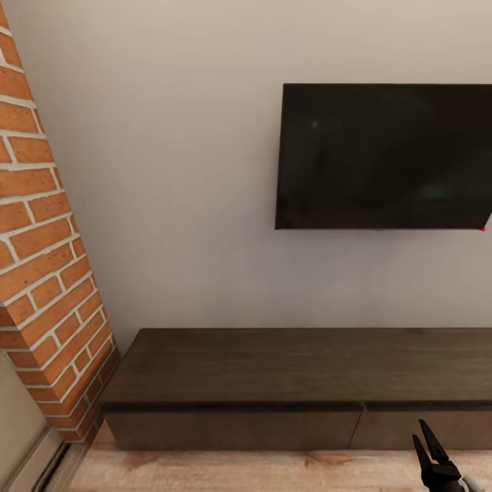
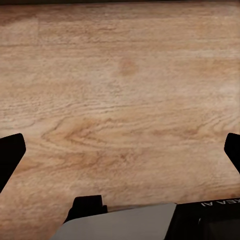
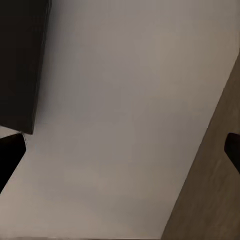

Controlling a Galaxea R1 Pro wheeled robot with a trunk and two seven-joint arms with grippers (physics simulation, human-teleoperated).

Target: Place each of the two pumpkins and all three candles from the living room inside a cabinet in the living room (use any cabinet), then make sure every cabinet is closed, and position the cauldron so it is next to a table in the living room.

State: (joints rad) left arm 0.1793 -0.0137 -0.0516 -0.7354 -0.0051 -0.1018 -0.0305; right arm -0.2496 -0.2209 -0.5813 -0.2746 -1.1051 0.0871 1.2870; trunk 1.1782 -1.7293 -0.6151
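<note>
Dark wood cabinet [image 1: 294,383] shut; "EA AI" lettering on left pincer [image 2: 120,150] mount.

Light: you see soft, even brightness on the wall [image 1: 184,205].
Shadow: faint under the TV [image 1: 383,157].
Sharpness: slightly blurred render everywhere.

Right gripper [image 1: 427,441]: two slim, pointed black fingers on a black knuckle with a grey wrist below; left gripper [image 2: 120,150]: black fingertips [image 2: 10,152], light grey housing plate, black body with white lettering.
</note>
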